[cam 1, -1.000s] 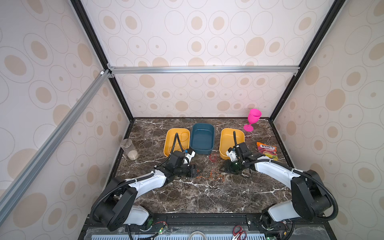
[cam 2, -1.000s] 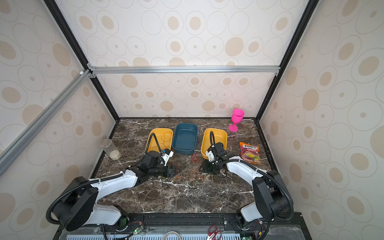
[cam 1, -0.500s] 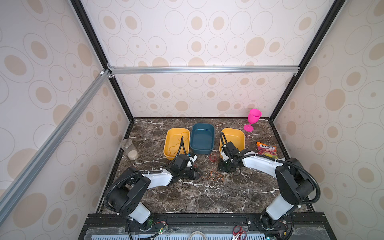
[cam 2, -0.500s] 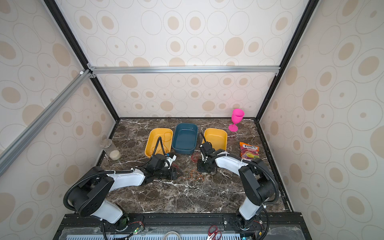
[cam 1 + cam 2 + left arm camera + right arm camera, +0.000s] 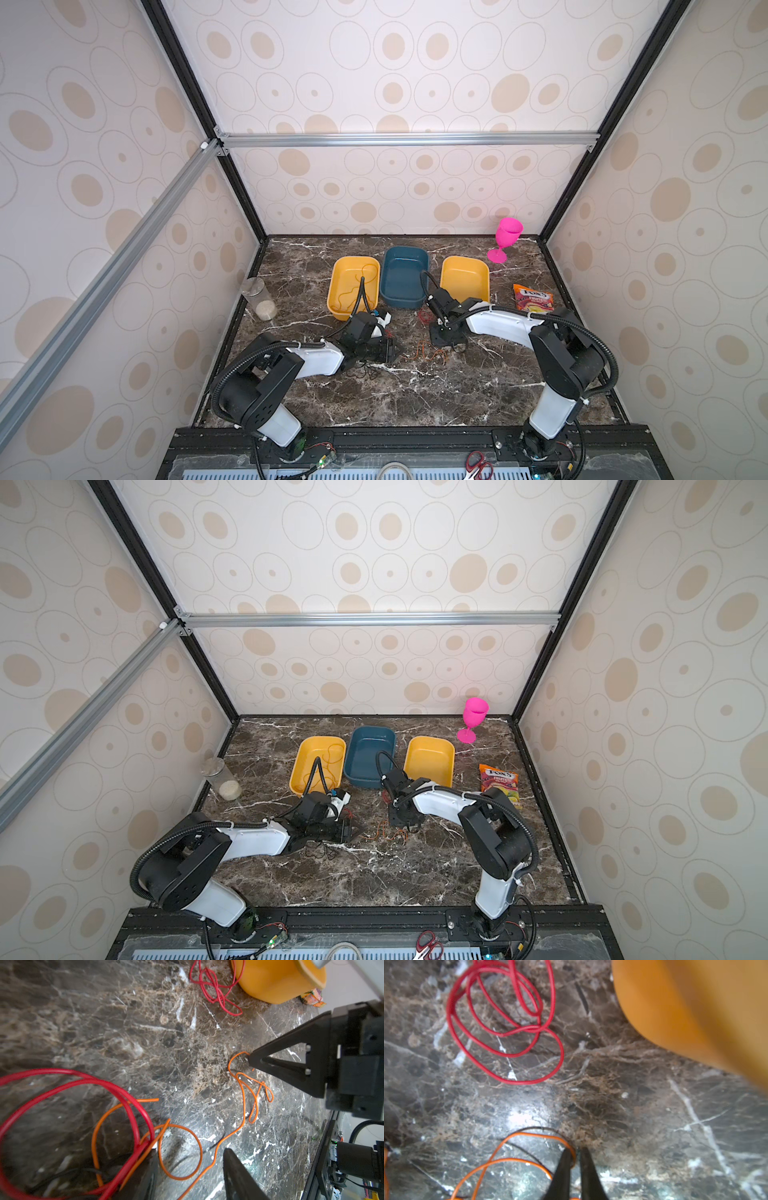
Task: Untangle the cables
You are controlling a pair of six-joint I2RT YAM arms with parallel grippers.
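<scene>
**Cable check: right claw closed on orange cable**

Right claw [image 5: 577,1150] is pinched shut on a loop of the orange cable [image 5: 242,1093], tips down at the worktop [image 5: 415,395]. Left claw [image 5: 190,1152] has its jaws standing apart and grips nothing — the orange cable runs on between them, and a red cable [image 5: 83,1082] curls against one finger. A separate red coil [image 5: 508,1028] lies loose on the worktop near a yellow tray [image 5: 276,980] — apart from both claws.
</scene>
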